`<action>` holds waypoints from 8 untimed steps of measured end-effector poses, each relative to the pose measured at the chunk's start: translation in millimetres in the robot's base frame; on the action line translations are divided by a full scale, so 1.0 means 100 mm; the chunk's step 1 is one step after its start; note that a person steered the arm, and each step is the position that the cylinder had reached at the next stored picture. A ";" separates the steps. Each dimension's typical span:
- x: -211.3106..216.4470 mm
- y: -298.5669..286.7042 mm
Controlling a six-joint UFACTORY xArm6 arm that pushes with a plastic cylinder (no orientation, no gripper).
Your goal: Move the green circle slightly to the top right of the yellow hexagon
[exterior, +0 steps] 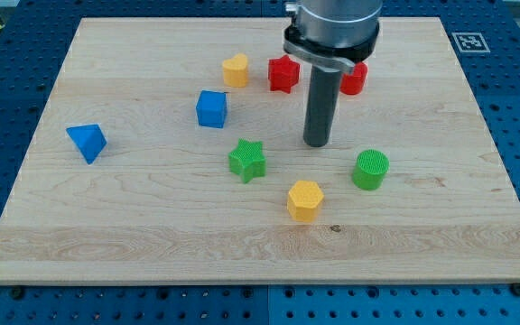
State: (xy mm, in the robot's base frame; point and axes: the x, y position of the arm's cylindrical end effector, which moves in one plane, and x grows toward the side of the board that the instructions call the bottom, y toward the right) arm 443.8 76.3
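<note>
The green circle (370, 170) lies on the wooden board at the view's right of centre. The yellow hexagon (304, 199) lies to its lower left, a short gap apart. My tip (318, 143) rests on the board above the hexagon and to the upper left of the green circle, touching neither. A green star (247, 161) lies to the left of my tip.
A blue cube (212, 108) and a blue triangle (87, 142) lie on the left half. A yellow block (236, 69), a red star (283, 73) and a red block (355, 78), partly hidden by the arm, lie near the top. The board's edge (260, 282) runs along the bottom.
</note>
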 end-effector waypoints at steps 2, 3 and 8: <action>-0.01 0.53; 0.11 0.73; 0.55 1.10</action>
State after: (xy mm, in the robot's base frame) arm 498.6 186.2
